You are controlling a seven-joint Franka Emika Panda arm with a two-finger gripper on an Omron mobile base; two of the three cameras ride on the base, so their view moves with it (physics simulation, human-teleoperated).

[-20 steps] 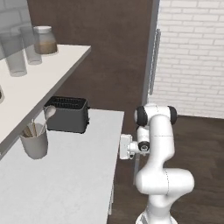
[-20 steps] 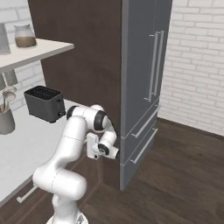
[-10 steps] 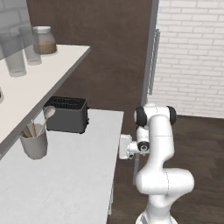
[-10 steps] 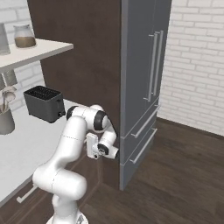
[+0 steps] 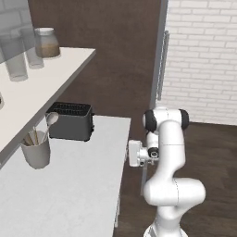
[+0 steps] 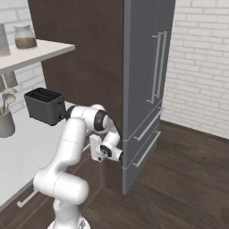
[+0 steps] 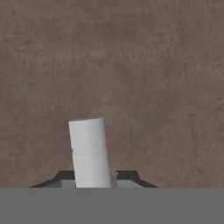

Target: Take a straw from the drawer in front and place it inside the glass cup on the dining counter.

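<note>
Left base view: the gripper presses at the worktop's 3 o'clock edge.

Right base view: it meets the cabinet front below.

Hand view: the jaws look clamped on the handle, a bar running from 6 o'clock to about the centre across the drawer. The handle is probably rigid and smooth, best gripped mid-bar. The straw is presumably inside.

Even, shadowless rendered light; hand view perhaps slightly blurred.
</note>
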